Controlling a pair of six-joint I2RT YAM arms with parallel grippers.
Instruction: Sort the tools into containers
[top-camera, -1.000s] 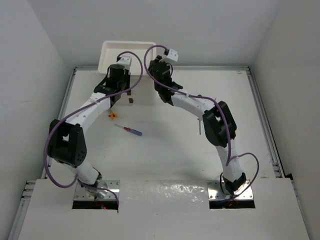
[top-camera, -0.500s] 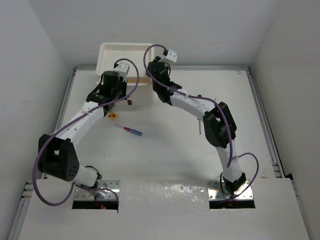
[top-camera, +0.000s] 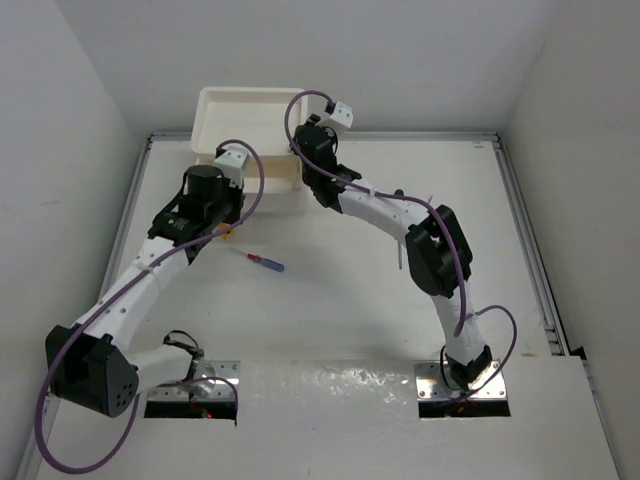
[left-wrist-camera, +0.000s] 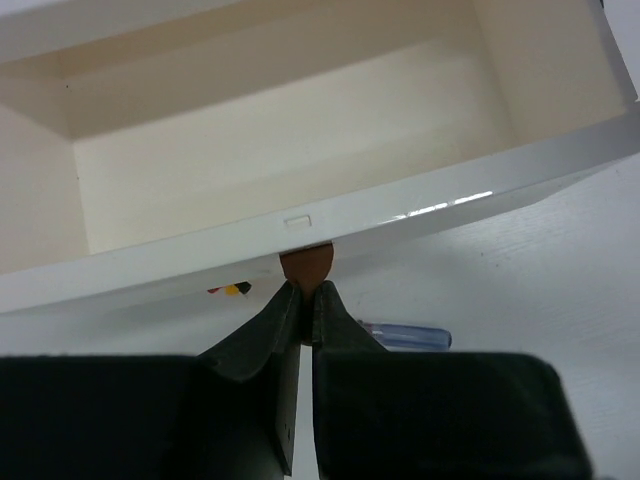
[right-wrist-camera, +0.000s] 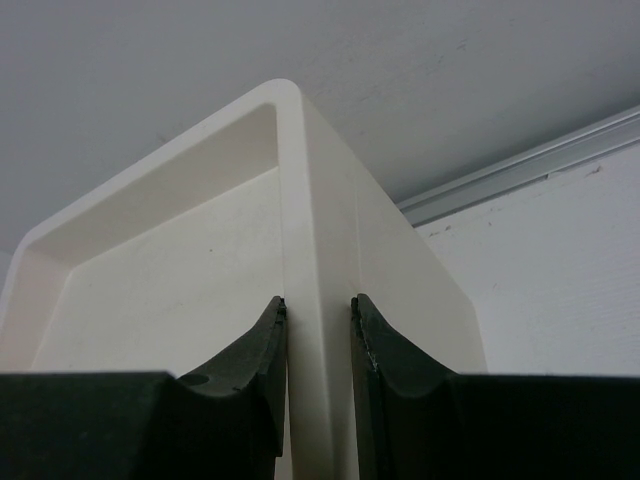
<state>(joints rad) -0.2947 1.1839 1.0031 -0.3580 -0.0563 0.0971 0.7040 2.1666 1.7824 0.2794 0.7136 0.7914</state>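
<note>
The white drawer unit (top-camera: 215, 100) stands at the back of the table. One of its drawers (top-camera: 275, 172) is pulled out and shows empty in the left wrist view (left-wrist-camera: 280, 150). My left gripper (top-camera: 228, 208) is shut on that drawer's brown handle (left-wrist-camera: 306, 265). My right gripper (top-camera: 303, 152) is shut on the unit's right top rim (right-wrist-camera: 315, 230), one finger on each side. A blue-and-red screwdriver (top-camera: 262, 262) lies on the table in front of the drawer; its blue handle (left-wrist-camera: 405, 337) shows under the drawer. A small yellow-orange screwdriver (top-camera: 228, 232) lies by my left wrist.
White walls close in the left, back and right. A metal rail (top-camera: 525, 250) runs along the table's right edge. Both arms' purple cables loop above the table near the unit.
My left arm has drawn back toward the near side with the brown handle in its grip, and the drawer has slid out. My right gripper has stayed on the rim.
</note>
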